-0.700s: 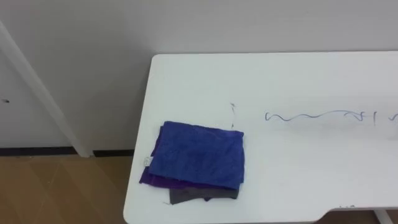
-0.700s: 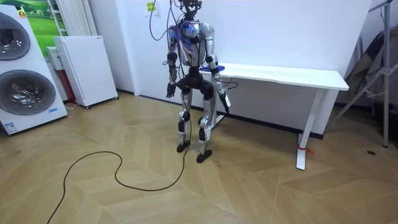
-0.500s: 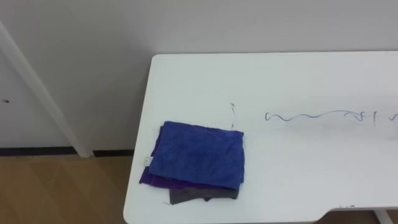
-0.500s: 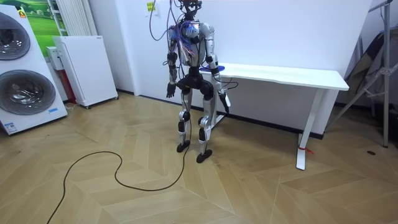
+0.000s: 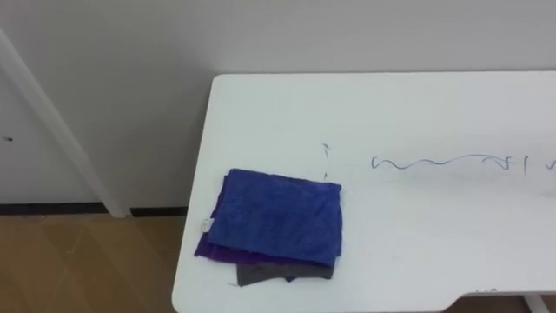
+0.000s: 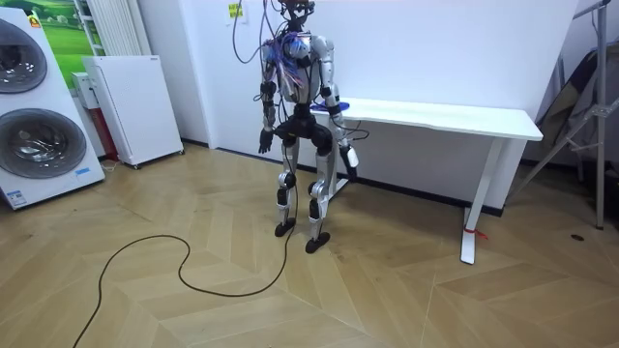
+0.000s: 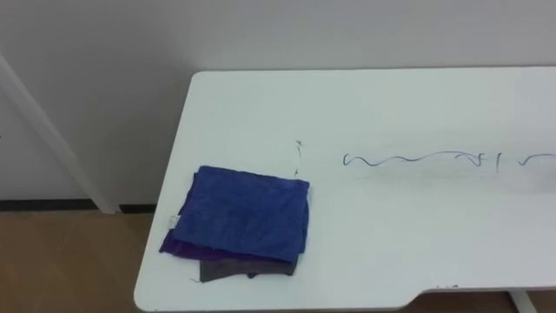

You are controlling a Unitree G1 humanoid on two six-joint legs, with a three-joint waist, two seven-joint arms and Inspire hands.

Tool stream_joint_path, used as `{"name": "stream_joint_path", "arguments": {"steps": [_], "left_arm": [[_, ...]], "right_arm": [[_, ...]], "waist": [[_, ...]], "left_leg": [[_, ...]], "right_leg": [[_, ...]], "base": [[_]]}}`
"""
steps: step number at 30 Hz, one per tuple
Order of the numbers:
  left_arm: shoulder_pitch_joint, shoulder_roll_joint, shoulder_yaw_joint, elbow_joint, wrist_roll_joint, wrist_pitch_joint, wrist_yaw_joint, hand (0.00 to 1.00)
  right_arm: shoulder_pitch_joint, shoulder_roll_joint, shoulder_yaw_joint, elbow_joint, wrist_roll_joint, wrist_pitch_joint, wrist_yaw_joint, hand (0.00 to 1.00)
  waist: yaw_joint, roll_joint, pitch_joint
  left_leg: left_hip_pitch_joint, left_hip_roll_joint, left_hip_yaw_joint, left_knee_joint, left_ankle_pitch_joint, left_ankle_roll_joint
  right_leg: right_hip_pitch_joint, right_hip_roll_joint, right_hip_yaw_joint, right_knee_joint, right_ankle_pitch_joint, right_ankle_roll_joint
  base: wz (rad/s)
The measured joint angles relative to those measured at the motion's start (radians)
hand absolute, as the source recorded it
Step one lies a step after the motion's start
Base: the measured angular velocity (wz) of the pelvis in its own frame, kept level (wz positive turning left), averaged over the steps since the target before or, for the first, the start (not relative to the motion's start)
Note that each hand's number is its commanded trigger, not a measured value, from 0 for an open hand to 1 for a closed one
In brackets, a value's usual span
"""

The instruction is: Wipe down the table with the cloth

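Well, we start far left of the table (image 6: 455, 118), where a washing machine (image 6: 37, 106) and a white cabinet (image 6: 131, 104) stand. At the table's left end stands the robot, its left hand (image 6: 263, 145) and right hand (image 6: 349, 160) hanging below the tabletop; we cannot tell how far either is open. On the table's near left corner a blue cloth (image 5: 278, 217) lies stacked on a purple cloth (image 5: 211, 251) and a grey cloth (image 5: 261, 273). Right of them, a wavy pen line (image 5: 434, 162) crosses the table.
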State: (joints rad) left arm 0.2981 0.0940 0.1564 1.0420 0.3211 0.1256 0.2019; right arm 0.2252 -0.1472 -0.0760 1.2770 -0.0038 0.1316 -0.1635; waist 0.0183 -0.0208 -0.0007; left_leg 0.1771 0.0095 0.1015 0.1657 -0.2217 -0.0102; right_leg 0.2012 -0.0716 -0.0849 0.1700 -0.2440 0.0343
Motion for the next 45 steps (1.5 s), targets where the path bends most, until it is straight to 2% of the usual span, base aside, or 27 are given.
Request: {"name": "stream_joint_path", "arguments": {"steps": [6,10,13,17,20,26,28,29,30,33,35,37,38,39,41,42,45], "left_arm": [[0.023,0.002,0.063,-0.001,-0.010,0.013,-0.016,0.00],[0.028,0.011,0.127,-0.012,-0.010,0.012,-0.017,0.00],[0.030,0.029,0.137,-0.013,-0.012,0.007,-0.017,0.00],[0.035,0.037,0.138,-0.030,-0.013,0.001,-0.016,0.00],[0.038,0.037,0.139,-0.030,-0.012,-0.003,-0.016,0.00],[0.034,0.045,0.113,-0.033,-0.012,-0.024,-0.016,0.00],[0.031,0.045,0.105,-0.063,-0.011,-0.030,-0.015,0.00],[0.031,0.045,0.103,-0.064,-0.008,-0.037,-0.015,0.00],[0.034,0.045,0.102,-0.064,-0.003,-0.045,-0.015,0.00],[0.037,0.057,0.082,-0.064,-0.003,-0.045,-0.014,0.00],[0.037,0.060,0.049,-0.063,-0.003,-0.046,-0.015,0.00],[0.021,0.060,0.026,-0.063,-0.004,-0.050,-0.017,0.00],[0.017,0.060,0.023,-0.063,-0.004,-0.051,-0.018,0.00],[0.014,0.060,0.013,-0.063,-0.004,-0.054,-0.018,0.00],[0.008,0.060,-0.005,-0.064,-0.004,-0.054,-0.018,0.00],[0.005,0.060,-0.014,-0.064,-0.002,-0.056,-0.021,0.00],[0.005,0.061,-0.019,-0.062,-0.002,-0.063,-0.023,0.00]], "right_arm": [[0.005,-0.003,-0.228,0.012,0.286,0.001,-0.068,0.00],[0.021,-0.013,-0.371,-0.012,0.518,-0.006,-0.144,0.00],[0.024,-0.020,-0.430,-0.052,0.609,-0.016,-0.219,0.00],[0.002,-0.028,-0.450,-0.115,0.618,-0.036,-0.319,0.00],[-0.041,-0.046,-0.458,-0.170,0.553,-0.045,-0.390,0.00],[-0.071,-0.054,-0.404,-0.450,0.338,-0.089,-0.551,0.00],[-0.070,-0.054,-0.360,-0.572,0.205,-0.101,-0.604,0.00],[-0.070,-0.054,-0.356,-0.604,0.154,-0.102,-0.613,0.00],[-0.065,-0.053,-0.353,-0.674,0.042,-0.109,-0.634,0.00],[-0.071,-0.055,-0.312,-0.833,-0.208,-0.150,-0.691,0.00],[-0.069,-0.056,-0.267,-0.911,-0.344,-0.162,-0.701,0.00],[-0.066,-0.058,-0.197,-0.994,-0.463,-0.173,-0.696,0.00],[-0.067,-0.059,-0.178,-1.014,-0.482,-0.174,-0.693,0.00],[-0.067,-0.059,-0.140,-1.056,-0.516,-0.174,-0.683,0.00],[-0.071,-0.060,-0.085,-1.107,-0.563,-0.179,-0.653,0.00],[-0.072,-0.060,-0.053,-1.138,-0.589,-0.183,-0.633,0.00],[-0.095,-0.067,0.013,-1.171,-0.649,-0.187,-0.583,0.00]], "waist": [[-0.065,-0.009,0.0007],[-0.072,-0.021,0.0030],[-0.084,-0.025,0.0029],[-0.093,-0.025,0.0017],[-0.092,-0.025,0.0019],[-0.080,-0.026,0.0025],[-0.062,-0.031,0.0011],[-0.057,-0.025,0.0029],[-0.045,-0.025,0.0032],[-0.036,-0.017,0.0047],[-0.029,-0.016,0.0034],[-0.004,-0.011,0.0022],[0.006,-0.014,0.0040],[0.015,-0.006,0.0006],[0.022,-0.006,0.0008],[0.039,-0.009,0.0026],[0.054,-0.019,0.0045]], "left_leg": [[0.011,0.001,0.000,0.000,0.000,0.000],[0.009,0.002,0.009,0.001,-0.001,0.001],[0.003,0.001,0.009,0.002,-0.001,0.002],[-0.008,0.001,0.012,0.003,-0.001,0.002],[-0.010,0.002,0.024,0.003,-0.001,0.002],[-0.020,0.003,0.039,0.002,-0.002,0.003],[-0.034,0.004,0.040,0.003,-0.002,0.003],[-0.036,0.004,0.040,0.004,-0.002,0.003],[-0.036,0.003,0.041,0.004,-0.002,0.003],[-0.047,0.004,0.035,0.013,-0.002,0.003],[-0.053,0.004,0.032,0.021,-0.002,0.003],[-0.053,0.006,0.033,0.023,-0.002,0.003],[-0.053,0.006,0.032,0.022,-0.002,0.003],[-0.053,0.006,0.033,0.022,-0.002,0.003],[-0.054,0.006,0.030,0.022,-0.002,0.003],[-0.056,0.006,0.029,0.021,-0.002,0.003],[-0.062,0.007,0.016,0.022,-0.001,0.002]], "right_leg": [[0.009,0.001,0.002,0.001,-0.001,0.000],[0.001,0.002,0.015,0.003,-0.002,0.001],[0.000,0.002,0.015,0.003,-0.001,0.002],[-0.016,0.002,0.018,0.016,0.000,0.002],[-0.031,0.002,0.028,0.022,0.000,0.002],[-0.049,0.004,0.041,0.033,0.001,0.003],[-0.069,0.004,0.039,0.035,0.002,0.003],[-0.070,0.004,0.039,0.035,0.003,0.003],[-0.070,0.004,0.041,0.036,0.003,0.004],[-0.074,0.005,0.036,0.035,0.003,0.004],[-0.073,0.004,0.026,0.036,0.003,0.004],[-0.073,0.004,0.023,0.035,0.004,0.003],[-0.073,0.004,0.021,0.035,0.004,0.003],[-0.073,0.004,0.019,0.035,0.004,0.002],[-0.071,0.002,0.009,0.036,0.005,0.002],[-0.072,0.002,0.000,0.036,0.005,0.002],[-0.072,0.002,-0.021,0.036,0.005,0.002]], "base": [[-0.01],[-0.08],[0.00],[-0.01],[-0.10],[-0.07],[-0.02],[0.00],[0.00],[0.07],[0.12],[0.00],[0.03],[0.06],[0.07],[0.07],[0.10]]}}
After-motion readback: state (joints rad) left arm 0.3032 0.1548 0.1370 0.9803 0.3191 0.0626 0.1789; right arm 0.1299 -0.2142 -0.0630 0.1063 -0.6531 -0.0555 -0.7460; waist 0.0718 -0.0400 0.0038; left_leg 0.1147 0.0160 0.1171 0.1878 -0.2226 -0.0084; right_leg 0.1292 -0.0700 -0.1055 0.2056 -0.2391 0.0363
